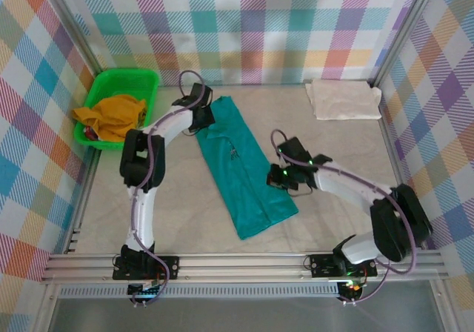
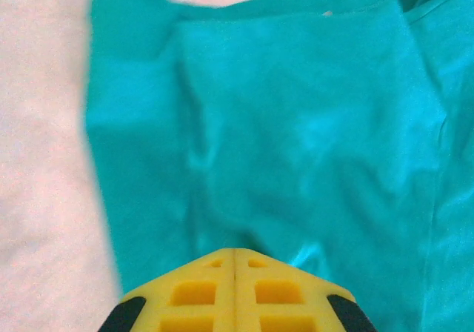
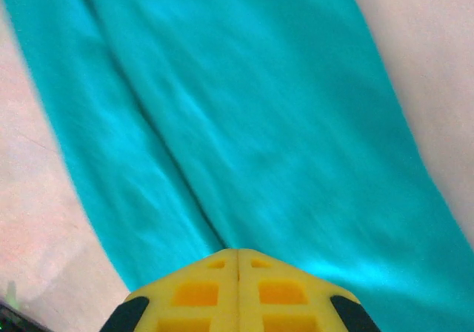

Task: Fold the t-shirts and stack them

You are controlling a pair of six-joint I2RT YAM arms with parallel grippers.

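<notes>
The long teal cotton t-shirt (image 1: 241, 176), folded lengthwise into a strip, lies slantwise on the pale tabletop (image 1: 185, 213). The left fingers (image 1: 204, 114) (image 2: 235, 252) are shut and empty above its far end, with creases below their yellow tips. The right fingers (image 1: 280, 176) (image 3: 238, 251) are shut and empty, moving above the strip, nearer its other end, and a fold in the cloth runs below their tips. Well beyond the right fingers, a folded cream-white t-shirt (image 1: 344, 98) rests in the far corner. Beside the left fingers stands a green plastic basket (image 1: 122, 72) holding orange cloth (image 1: 111, 115).
</notes>
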